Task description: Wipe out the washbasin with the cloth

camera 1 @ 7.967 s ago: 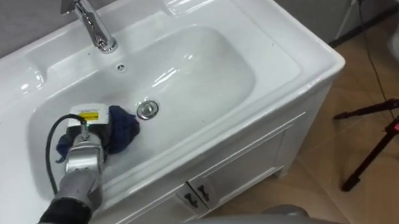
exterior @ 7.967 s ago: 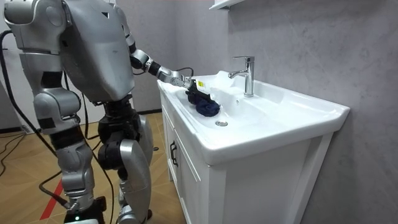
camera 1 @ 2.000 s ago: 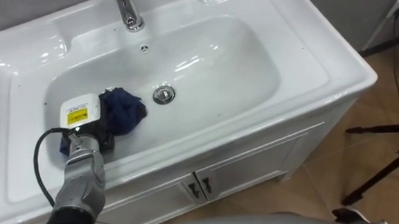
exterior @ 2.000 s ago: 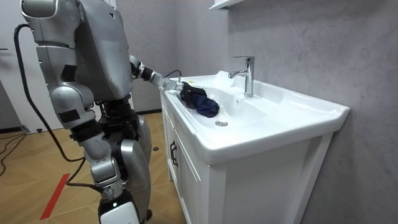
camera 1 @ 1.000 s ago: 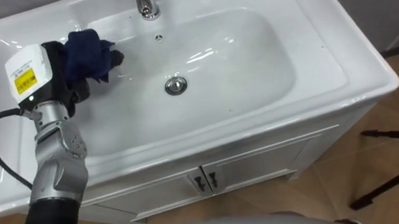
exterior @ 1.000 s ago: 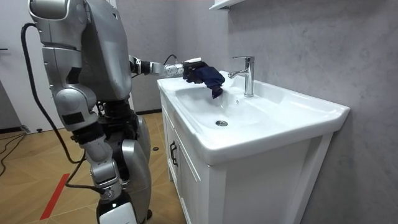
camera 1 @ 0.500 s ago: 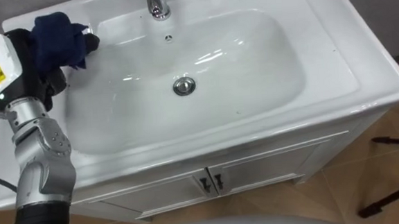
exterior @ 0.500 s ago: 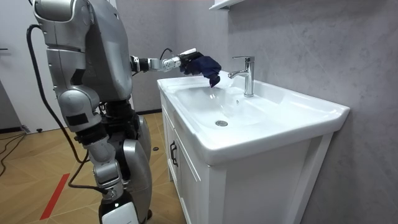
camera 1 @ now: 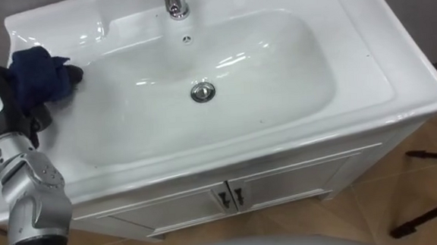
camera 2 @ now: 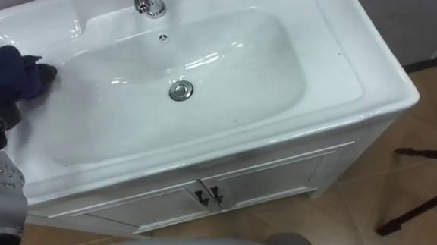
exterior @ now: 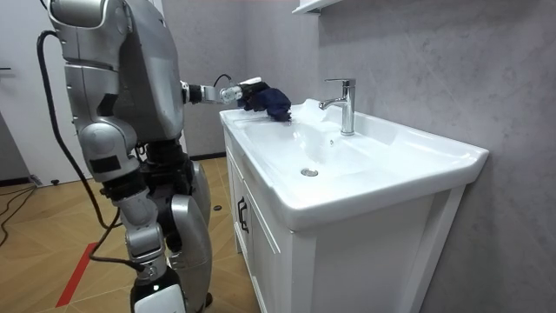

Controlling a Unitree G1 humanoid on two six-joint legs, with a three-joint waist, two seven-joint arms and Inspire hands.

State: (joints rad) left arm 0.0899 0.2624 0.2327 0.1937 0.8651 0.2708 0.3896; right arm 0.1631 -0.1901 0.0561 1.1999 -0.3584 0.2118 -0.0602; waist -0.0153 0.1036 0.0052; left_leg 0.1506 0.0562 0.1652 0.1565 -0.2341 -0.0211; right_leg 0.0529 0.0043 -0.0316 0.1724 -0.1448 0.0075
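Observation:
The white basin sits on a cabinet, with a chrome faucet at the back and a round drain in the middle of the bowl. My left hand is shut on a bunched dark blue cloth at the basin's left rim, by the far left corner. In the room view the cloth sits in the hand just above the rim, left of the faucet. I stand in front of the basin with the left arm stretched forward.
Two white cabinet doors with dark handles are under the basin. Black tripod legs stand on the wooden floor at the right. A grey wall runs behind the basin, with a white shelf above the faucet.
My left hand has carried the cloth up out of the bowl and leftward to the basin's left rim, then lowered it slightly. The eye views have shifted as well.

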